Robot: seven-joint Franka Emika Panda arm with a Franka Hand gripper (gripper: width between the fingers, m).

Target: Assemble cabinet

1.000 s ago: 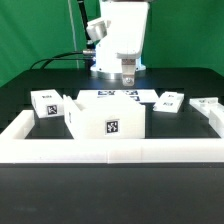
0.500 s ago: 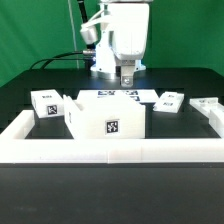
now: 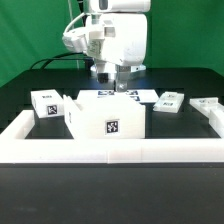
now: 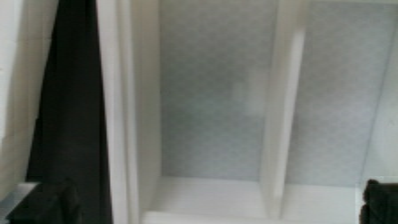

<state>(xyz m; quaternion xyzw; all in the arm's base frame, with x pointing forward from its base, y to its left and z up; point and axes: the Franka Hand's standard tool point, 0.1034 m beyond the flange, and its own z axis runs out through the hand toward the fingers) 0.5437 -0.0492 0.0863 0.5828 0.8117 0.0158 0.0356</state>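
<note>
The gripper (image 3: 119, 84) is hovering just over the far edge of the cabinet body (image 3: 108, 120), a boxy, open-topped shell of smooth matte white plastic that is sitting mid-table behind the border rail (image 3: 110, 153). Its fingers (image 4: 63, 200) are standing spread wide, gripping nothing, and the body's ribbed interior is showing between them. A smaller tagged block (image 3: 46, 103) is lying at the exterior view's left, and another block (image 3: 170, 100) at its right.

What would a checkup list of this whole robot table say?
Surface: black table, with a white border rail along the front and sides.
Job's things: open cabinet body in the middle; left block, right block and far-right block lie apart from it.
Clutter: marker board flat behind the body.
Grippers: gripper open over the body, holding nothing.
Cables: black cable behind the arm.
Surroundings: green backdrop.
</note>
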